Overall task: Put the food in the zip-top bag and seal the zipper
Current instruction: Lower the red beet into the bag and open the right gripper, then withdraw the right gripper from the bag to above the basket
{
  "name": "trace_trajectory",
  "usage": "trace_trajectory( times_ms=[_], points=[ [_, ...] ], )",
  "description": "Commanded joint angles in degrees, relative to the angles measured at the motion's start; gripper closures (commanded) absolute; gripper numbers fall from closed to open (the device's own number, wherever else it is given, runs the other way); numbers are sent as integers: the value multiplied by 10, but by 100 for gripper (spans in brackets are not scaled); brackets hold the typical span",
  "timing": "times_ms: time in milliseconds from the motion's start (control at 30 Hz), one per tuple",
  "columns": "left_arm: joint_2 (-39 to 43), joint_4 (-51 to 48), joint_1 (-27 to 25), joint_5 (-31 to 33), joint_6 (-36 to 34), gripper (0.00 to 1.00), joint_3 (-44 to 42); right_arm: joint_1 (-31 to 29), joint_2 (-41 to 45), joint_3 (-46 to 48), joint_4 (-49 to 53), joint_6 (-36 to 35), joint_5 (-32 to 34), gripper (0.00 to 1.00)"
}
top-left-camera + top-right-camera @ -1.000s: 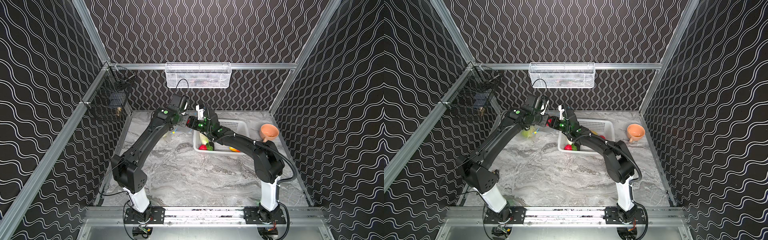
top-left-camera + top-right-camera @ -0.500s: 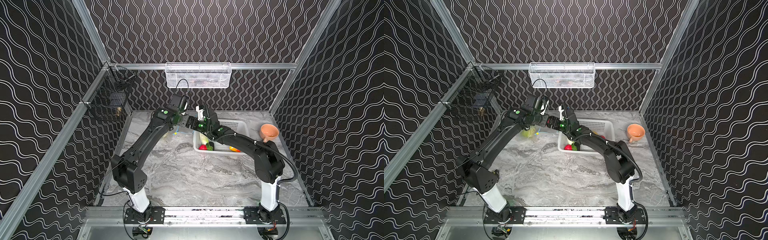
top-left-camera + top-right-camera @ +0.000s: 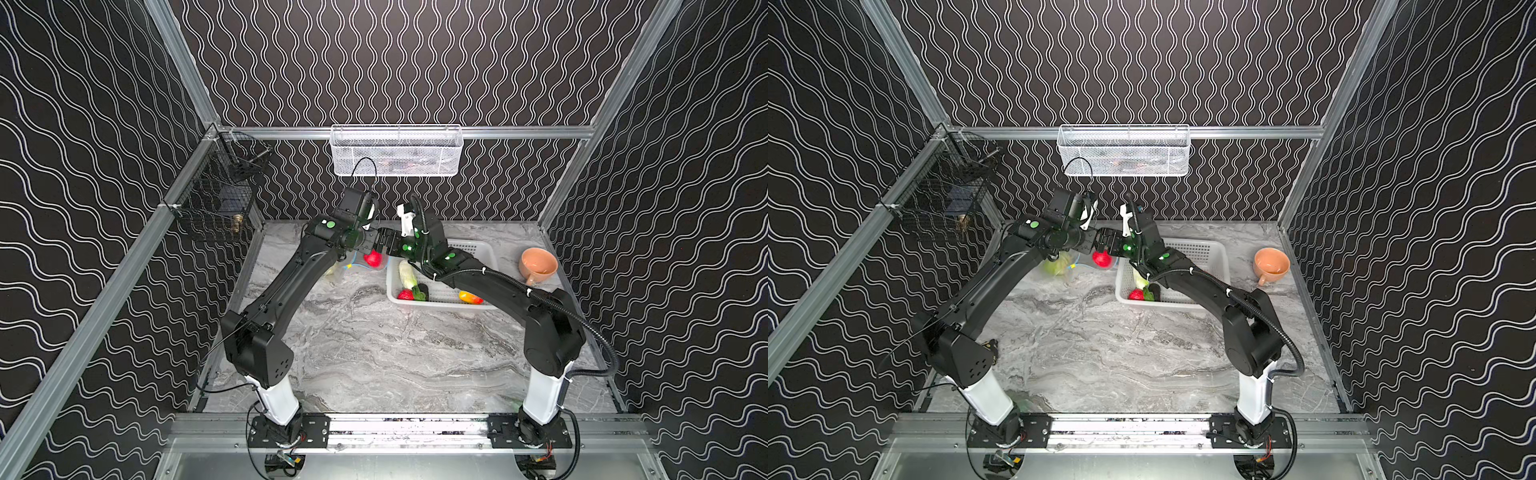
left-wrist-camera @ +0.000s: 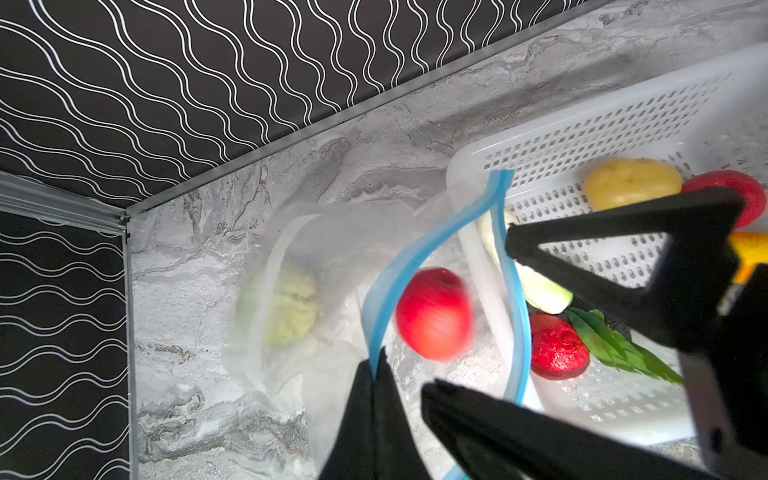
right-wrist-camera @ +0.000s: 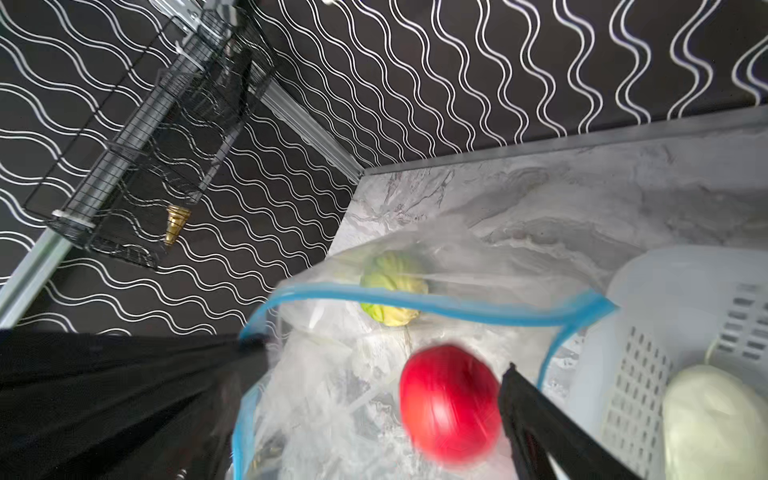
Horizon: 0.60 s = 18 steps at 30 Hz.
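Note:
My left gripper (image 4: 376, 362) is shut on the blue zipper (image 4: 390, 286), holding the mouth of the clear zip-top bag (image 4: 332, 245) up and open. A ribbed green melon (image 4: 291, 307) lies inside the bag. Blurred by motion, a red toy fruit (image 4: 434, 313) sits in the bag's mouth just under my right gripper (image 3: 381, 246), whose jaws stand wide apart and hold nothing. The white basket (image 3: 478, 249) beside the bag holds a radish (image 3: 407, 273), a strawberry (image 3: 405, 295), an eggplant (image 3: 423, 291), a mango (image 3: 470, 297) and a potato (image 4: 631, 183).
An orange cup (image 3: 537, 266) stands at the table's right edge. A white mesh basket (image 3: 395, 151) hangs on the back wall and a black wire rack (image 3: 216, 203) on the left wall. Both arms meet at the back of the table.
My right gripper has opened wide, and the red fruit it held has left its jaws and dropped into the bag's mouth. The left gripper has kept its hold.

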<state>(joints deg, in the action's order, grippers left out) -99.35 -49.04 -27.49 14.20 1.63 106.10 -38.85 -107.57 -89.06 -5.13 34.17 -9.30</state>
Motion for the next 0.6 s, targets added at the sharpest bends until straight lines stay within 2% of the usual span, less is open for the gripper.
trace_trajectory(
  times_ms=[0, 567],
  points=[
    [5, -1, 0, -19, 12, 100, 11, 0, 2, -1, 17, -18, 14, 3],
    [13, 10, 5, -13, 10, 100, -7, 4, 30, 25, 26, -37, 7, 1]
  ],
)
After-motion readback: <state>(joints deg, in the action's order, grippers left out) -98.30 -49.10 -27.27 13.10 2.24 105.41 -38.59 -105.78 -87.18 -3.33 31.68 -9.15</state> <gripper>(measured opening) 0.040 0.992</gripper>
